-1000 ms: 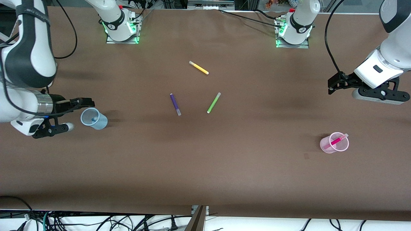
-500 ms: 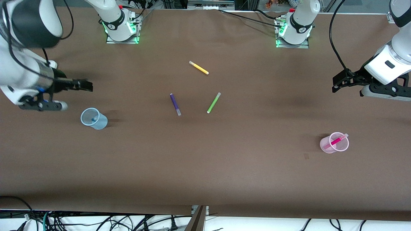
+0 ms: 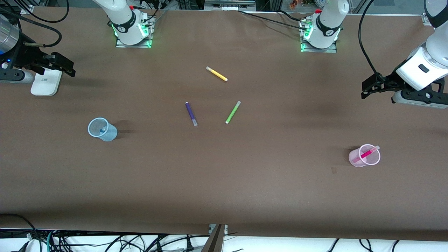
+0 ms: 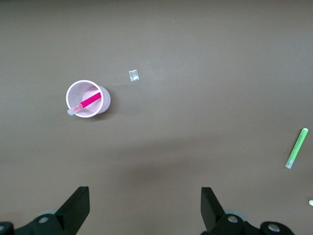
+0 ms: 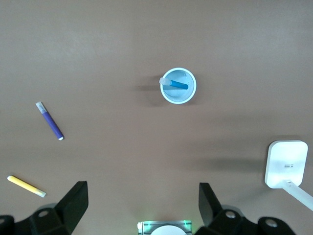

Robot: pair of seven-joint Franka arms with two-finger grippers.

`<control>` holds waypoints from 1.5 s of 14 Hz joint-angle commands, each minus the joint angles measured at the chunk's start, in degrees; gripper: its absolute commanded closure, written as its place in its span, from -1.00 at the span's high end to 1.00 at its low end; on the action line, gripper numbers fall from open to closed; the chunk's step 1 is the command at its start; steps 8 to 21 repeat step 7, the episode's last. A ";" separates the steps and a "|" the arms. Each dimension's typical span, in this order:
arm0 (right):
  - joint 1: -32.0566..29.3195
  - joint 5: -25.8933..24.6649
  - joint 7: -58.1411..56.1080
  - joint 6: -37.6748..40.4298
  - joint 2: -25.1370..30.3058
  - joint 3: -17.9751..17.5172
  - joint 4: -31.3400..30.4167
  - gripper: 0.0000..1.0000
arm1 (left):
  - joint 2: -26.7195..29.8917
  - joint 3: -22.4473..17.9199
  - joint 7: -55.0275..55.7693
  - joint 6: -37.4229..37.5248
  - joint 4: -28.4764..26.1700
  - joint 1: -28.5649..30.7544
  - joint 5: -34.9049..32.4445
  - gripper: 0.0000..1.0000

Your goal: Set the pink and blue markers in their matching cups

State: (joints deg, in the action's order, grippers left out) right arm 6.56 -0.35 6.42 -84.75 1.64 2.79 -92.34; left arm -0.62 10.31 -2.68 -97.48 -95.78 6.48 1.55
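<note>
Both markers sit in their cups as I watch: the pink marker [image 3: 366, 153] leans in the pink cup [image 3: 360, 159] toward the left arm's end of the surface [image 3: 224, 182], the blue marker [image 5: 176, 84] in the blue cup [image 3: 105, 131] toward the right arm's end. My left tool [image 3: 365, 89] hangs released, fingers spread, above bare surface well apart from the pink cup. My right tool [image 3: 64, 66] is likewise released, high above bare surface, well clear of the blue cup. Purple marker [image 3: 191, 113], green marker [image 3: 232, 112] and yellow marker [image 3: 216, 74] lie mid-surface.
</note>
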 commanded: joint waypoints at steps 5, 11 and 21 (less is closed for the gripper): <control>-0.32 0.09 -1.33 2.14 -1.73 1.78 2.25 1.00 | 0.97 0.50 -0.83 1.06 -0.11 0.82 1.35 1.00; -0.32 0.09 -1.33 2.14 -1.73 1.70 2.25 1.00 | 0.97 0.59 -0.83 1.06 -0.11 0.82 1.35 1.00; -0.32 0.09 -1.33 2.14 -1.73 1.70 2.25 1.00 | 0.97 0.59 -0.83 1.06 -0.11 0.82 1.35 1.00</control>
